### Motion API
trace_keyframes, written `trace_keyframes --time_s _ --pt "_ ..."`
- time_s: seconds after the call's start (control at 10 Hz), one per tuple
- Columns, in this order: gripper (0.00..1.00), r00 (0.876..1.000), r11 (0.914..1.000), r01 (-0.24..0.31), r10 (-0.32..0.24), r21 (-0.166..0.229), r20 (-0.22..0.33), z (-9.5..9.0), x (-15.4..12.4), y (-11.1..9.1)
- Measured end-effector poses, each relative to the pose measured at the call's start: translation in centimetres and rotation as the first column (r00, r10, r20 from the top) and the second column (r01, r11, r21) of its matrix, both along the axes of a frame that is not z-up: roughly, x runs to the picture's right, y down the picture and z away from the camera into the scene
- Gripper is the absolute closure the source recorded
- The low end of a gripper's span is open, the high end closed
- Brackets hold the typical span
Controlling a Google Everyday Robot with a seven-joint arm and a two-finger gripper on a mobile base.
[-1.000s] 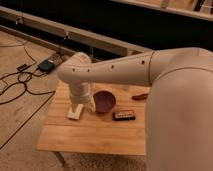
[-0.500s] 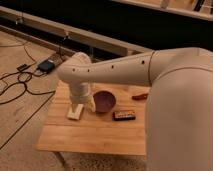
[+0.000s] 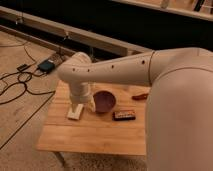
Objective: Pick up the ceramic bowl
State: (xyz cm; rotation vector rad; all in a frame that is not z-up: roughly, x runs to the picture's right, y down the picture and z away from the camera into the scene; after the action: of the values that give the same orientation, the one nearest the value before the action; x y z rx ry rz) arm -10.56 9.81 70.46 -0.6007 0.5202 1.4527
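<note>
Camera view. The robot's white arm (image 3: 125, 70) fills the right side and reaches leftward over the far edge of the wooden worktop (image 3: 95, 135). It bends at a rounded joint and turns straight down. The gripper (image 3: 86, 104) hangs at the foot of this downward section, well above the left half of the worktop and just left of the ceramic bowl (image 3: 105, 101). Most of the gripper is hidden behind the wrist. How far it is open cannot be told, but it does not touch the bowl's rim. It is not seen holding anything.

The ceramic bowl stands upright near the middle of the worktop, somewhat toward the far edge. A dark flat packet (image 3: 123, 115) lies just right of the bowl, on its near side and apart from it. A pale beige block (image 3: 75, 112) lies below the gripper, close to the left edge. A small red object (image 3: 140, 96) lies near the far edge, partly covered by the arm.

The strip of wood along the near edge, from the near left corner rightward, carries nothing. The arm hides the right edge.
</note>
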Motion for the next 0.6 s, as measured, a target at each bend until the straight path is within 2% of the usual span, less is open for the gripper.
trace_keyframes --time_s 0.3,0.5,0.6 --pt "0.35 0.998 0.9989 -0.047 0.047 0.001 -0.039 2.3 3.4 -2.1" --pt "0.35 0.999 0.9996 -0.024 0.023 -0.015 -0.047 4.0 4.7 -2.5" --pt "0.35 0.999 0.9995 0.007 -0.009 -0.031 -0.043 5.3 5.0 -2.5"
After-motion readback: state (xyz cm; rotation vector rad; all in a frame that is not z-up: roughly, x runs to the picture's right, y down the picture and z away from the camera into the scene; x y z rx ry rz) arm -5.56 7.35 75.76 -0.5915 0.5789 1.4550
